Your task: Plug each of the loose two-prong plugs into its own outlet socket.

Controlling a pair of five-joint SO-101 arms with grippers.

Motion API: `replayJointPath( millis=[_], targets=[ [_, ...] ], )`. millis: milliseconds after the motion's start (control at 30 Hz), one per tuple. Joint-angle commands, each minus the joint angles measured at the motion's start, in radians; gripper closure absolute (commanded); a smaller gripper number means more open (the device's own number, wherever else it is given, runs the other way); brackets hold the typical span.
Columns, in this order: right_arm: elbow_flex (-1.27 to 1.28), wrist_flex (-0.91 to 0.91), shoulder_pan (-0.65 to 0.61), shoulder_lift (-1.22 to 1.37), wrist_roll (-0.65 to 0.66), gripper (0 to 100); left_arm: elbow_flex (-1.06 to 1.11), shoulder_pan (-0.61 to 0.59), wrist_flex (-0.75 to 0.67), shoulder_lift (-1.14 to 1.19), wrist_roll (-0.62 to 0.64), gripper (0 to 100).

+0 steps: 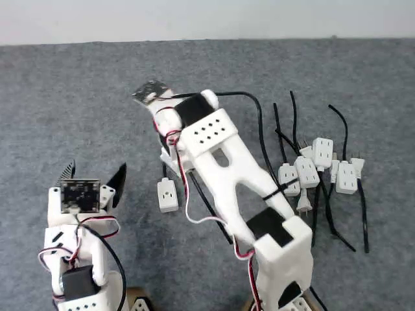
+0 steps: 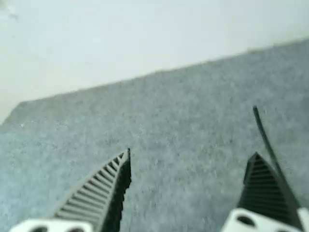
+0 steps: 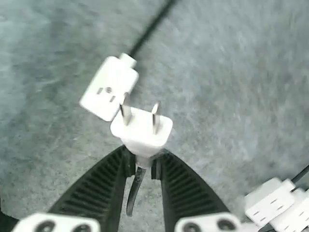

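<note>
My right gripper [image 3: 143, 162] is shut on the cord end of a white two-prong plug [image 3: 141, 129], whose prongs point at a white outlet socket [image 3: 109, 88] lying on the grey carpet just beyond. In the high view that socket [image 1: 168, 194] lies near the middle, below the right gripper [image 1: 168, 157], which points down from the long white arm. My left gripper [image 2: 190, 164] stands open with nothing between its fingers, at the near left of the table [image 1: 93, 175]. Several more white plugs and sockets [image 1: 318, 170] with black cords lie bunched at the right.
A black cord loops from the right gripper back to the right arm. One thin black cord [image 2: 263, 135] shows beside the left gripper's finger. Grey carpet [image 1: 78, 97] stretches bare over the far left. One white socket lies near the right gripper.
</note>
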Motion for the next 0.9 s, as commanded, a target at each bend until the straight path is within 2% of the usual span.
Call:
replayJointPath(
  millis=[0, 100, 267, 467, 867],
  targets=[
    [0.025, 0.044, -0.044, -0.12, 0.028, 99.1, -0.145, 0.087, -0.031, -0.017, 0.049, 64],
    [0.052, 0.044, -0.068, -0.182, 0.052, 99.1, -0.194, 0.172, -0.028, -0.017, 0.061, 64],
    [0.118, 0.044, -0.107, -0.274, 0.057, 99.1, -0.315, 0.265, 0.058, -0.017, 0.071, 64],
    [0.167, 0.045, -0.133, -0.351, 0.057, 99.1, -0.363, 0.276, 0.078, -0.017, 0.084, 64],
    [0.222, 0.045, -0.159, -0.449, 0.055, 99.1, -0.274, 0.272, 0.075, -0.017, 0.083, 65]
  ],
)
